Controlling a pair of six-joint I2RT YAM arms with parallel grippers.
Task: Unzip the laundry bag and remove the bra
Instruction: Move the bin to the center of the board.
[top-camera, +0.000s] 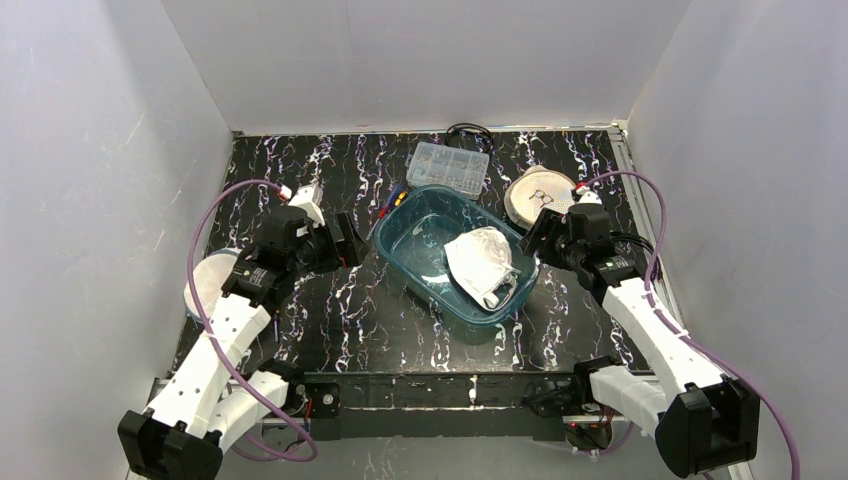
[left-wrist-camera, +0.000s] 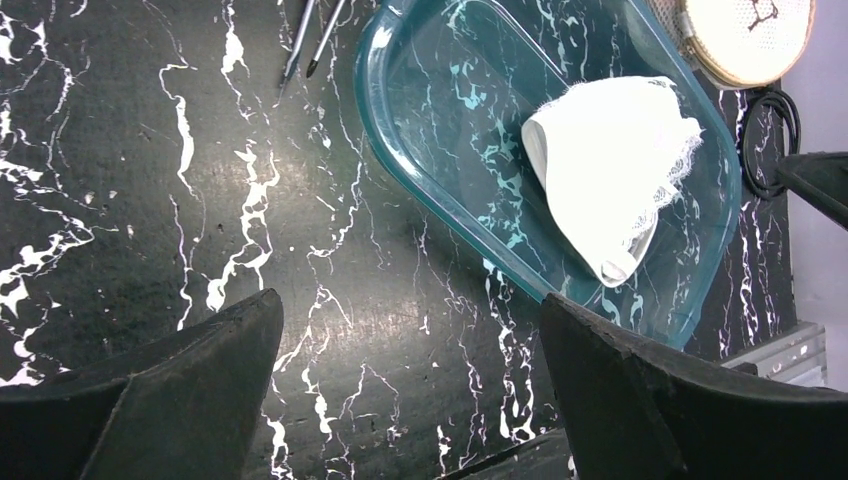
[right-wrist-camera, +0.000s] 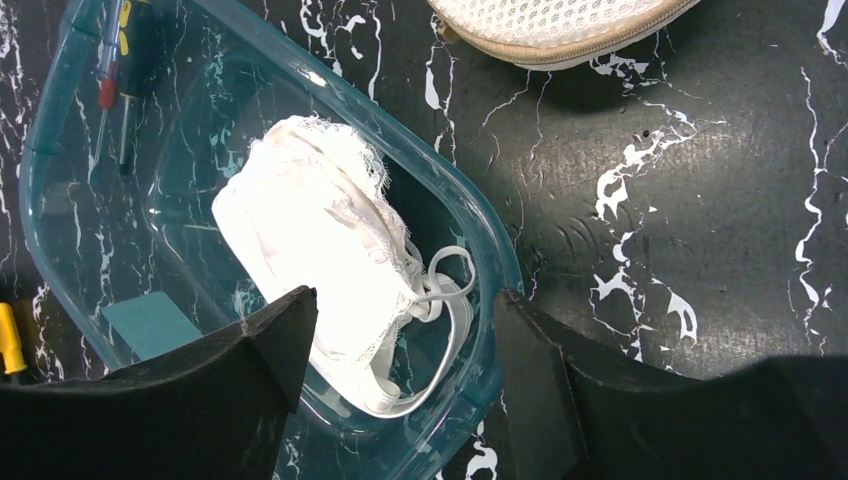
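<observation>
Apparently removal is done: the bra lies folded in the teal bin, clear of the round mesh laundry bag, which sits flat on the counter just beyond the bin's right end. Left tool and right tool flank the bin, both released and empty. Bra's long axis runs diagonally along the bin, strap end pointing near-right.

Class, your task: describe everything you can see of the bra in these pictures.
The bra is white and looks like soft fabric, folded into a compact bundle with a lace edge along one side. Its thin straps loop loosely out of one end. It lies inside the clear teal tub, on the tub's floor toward the near right end in the top view, with the straps close to the wall. Only the tub touches it.
</observation>
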